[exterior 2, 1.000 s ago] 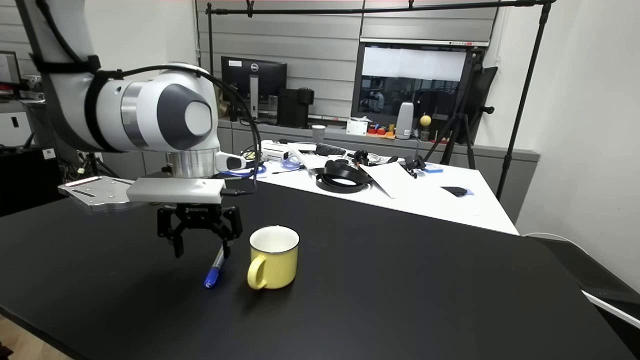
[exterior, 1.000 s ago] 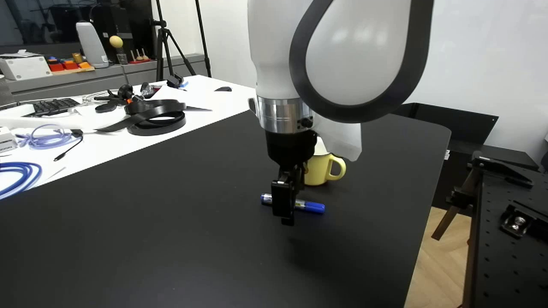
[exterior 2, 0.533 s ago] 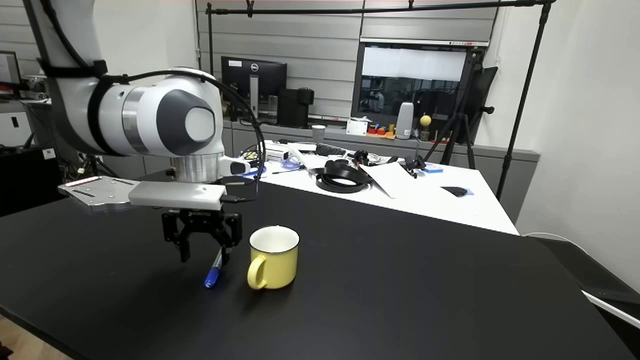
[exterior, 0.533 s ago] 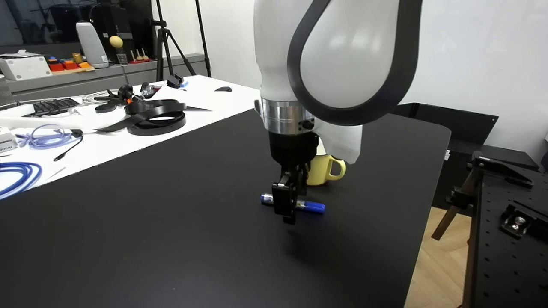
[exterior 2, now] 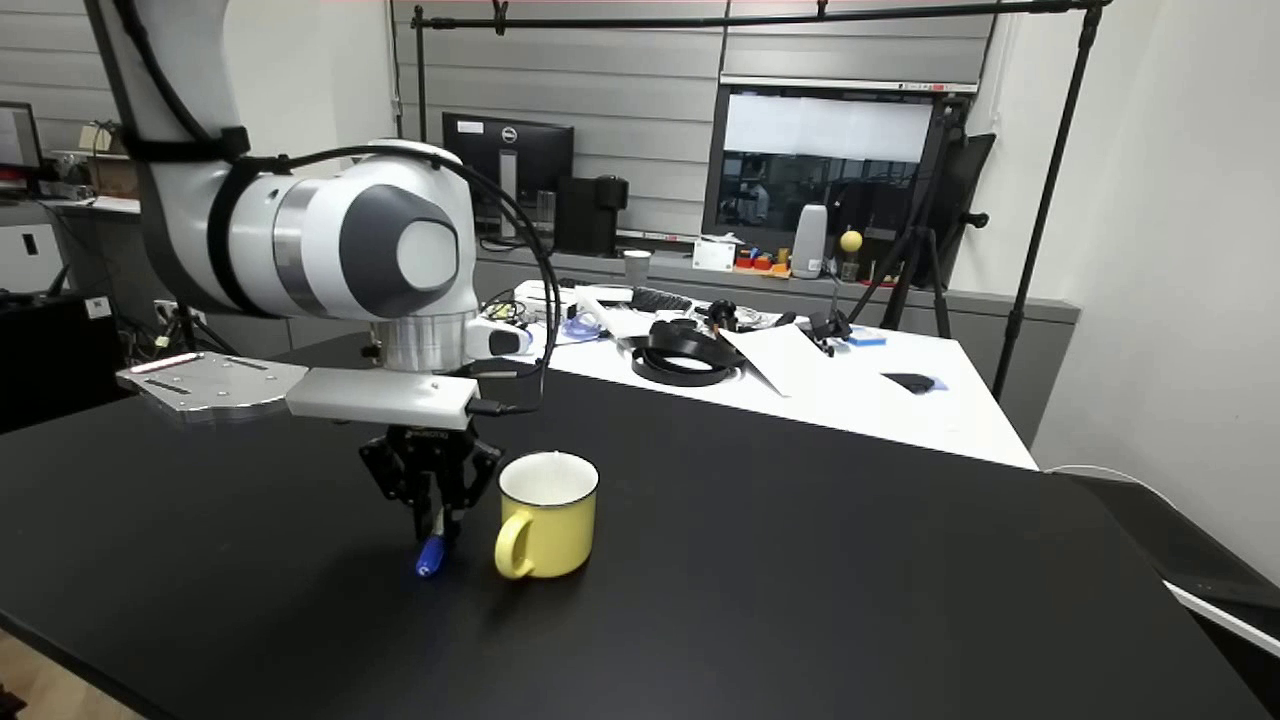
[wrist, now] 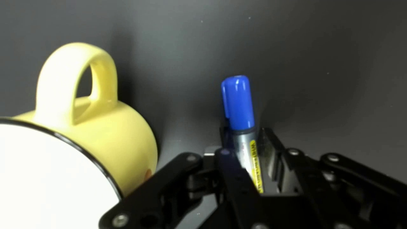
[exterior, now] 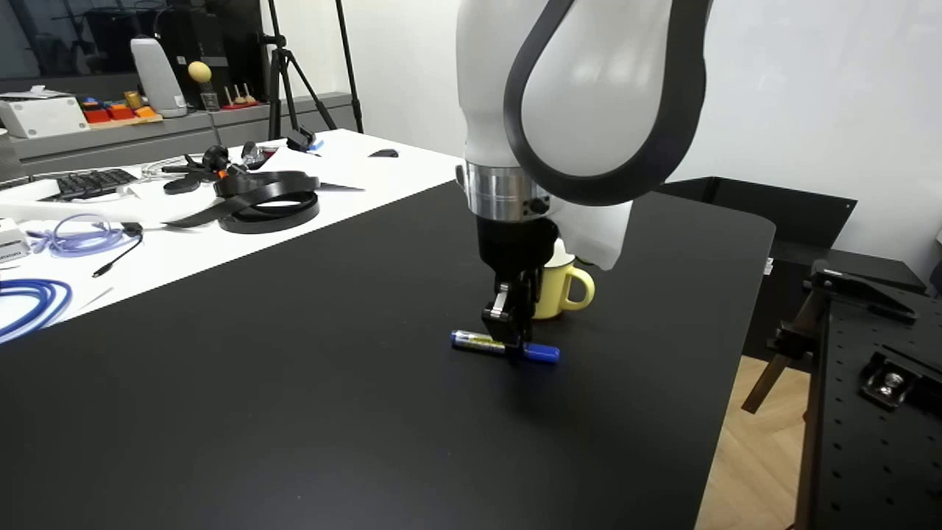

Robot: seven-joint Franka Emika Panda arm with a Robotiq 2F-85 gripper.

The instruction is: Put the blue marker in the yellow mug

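The blue marker (wrist: 238, 101) lies on the dark table (exterior 2: 800, 620), blue cap foremost in the wrist view, its silver body running back between my fingers. My gripper (wrist: 244, 135) is low over the table and its fingers stand close on both sides of the body. A thin dark strip shows between the marker and one finger (wrist: 273, 140), so whether both press on it is unclear. In both exterior views the fingers hide the marker's middle (exterior: 478, 341). Close beside the gripper, the yellow mug (exterior 2: 560, 535) stands upright, handle outward, its white inside visible in the wrist view.
A white desk (exterior 2: 850, 400) with black straps (exterior 2: 680, 350), cables and a paper sheet borders the dark table. A silver plate (exterior 2: 220, 385) shows beside the arm. In an exterior view a black perforated surface (exterior: 876, 456) stands past the table's edge.
The fingers have come from wide apart to close around the marker. The gripper has moved down and toward the mug. The marker has shifted slightly; the mug has stayed put.
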